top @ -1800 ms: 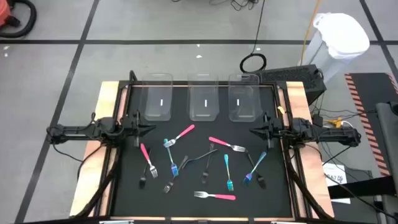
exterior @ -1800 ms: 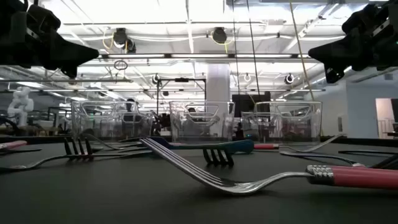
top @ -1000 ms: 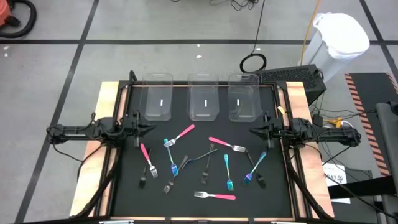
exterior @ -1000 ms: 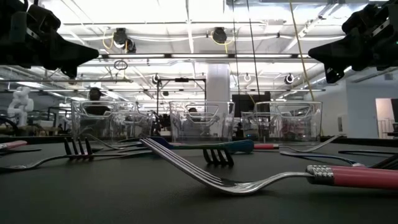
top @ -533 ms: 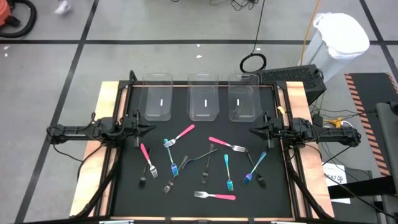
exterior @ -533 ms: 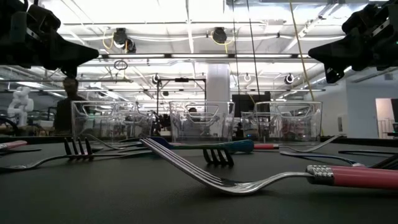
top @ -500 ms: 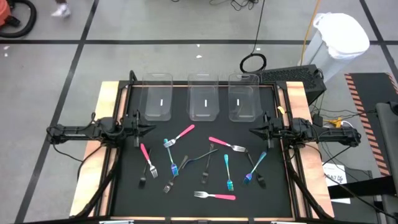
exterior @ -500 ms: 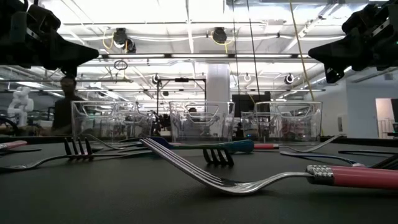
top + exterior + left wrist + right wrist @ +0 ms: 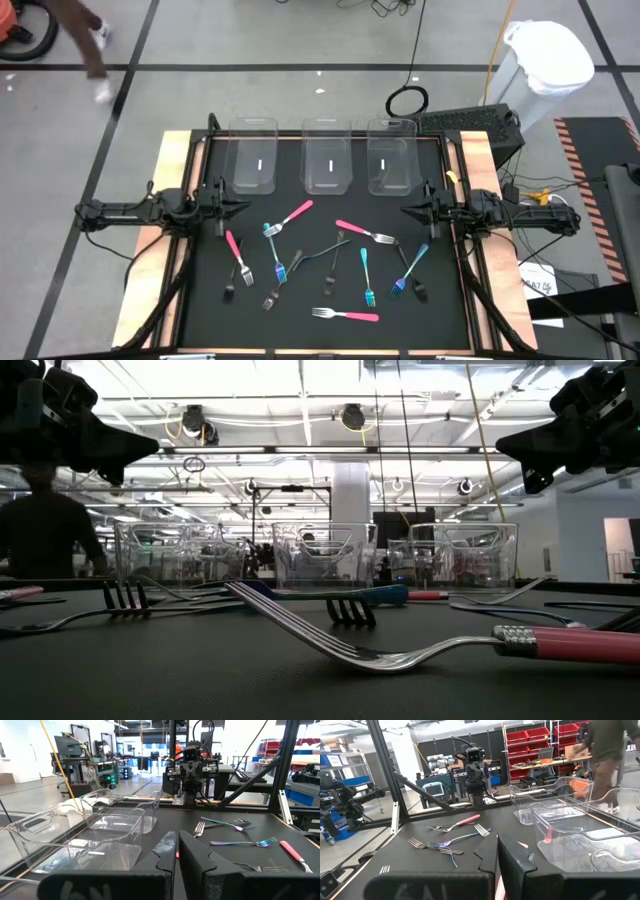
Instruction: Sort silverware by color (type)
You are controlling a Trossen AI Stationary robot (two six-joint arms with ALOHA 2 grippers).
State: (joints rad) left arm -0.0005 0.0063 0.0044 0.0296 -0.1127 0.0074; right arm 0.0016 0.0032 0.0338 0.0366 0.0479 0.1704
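High view: left gripper (image 9: 236,208) and right gripper (image 9: 405,211) closed, empty.

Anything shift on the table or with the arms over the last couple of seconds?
Nothing on the table moved. Only a person behind it walked along the floor, now dark at the low view's left edge. The forks lie scattered as before, the clear bins hold nothing, and the left gripper and right gripper stay shut at the table's sides.

Three clear plastic bins (image 9: 326,158) line the far edge of the black tabletop (image 9: 300,320), with narrow gaps between them. The scattered pink, teal and dark forks (image 9: 330,262) crowd the middle; a bare strip separates bins from forks, and the near edge lies open
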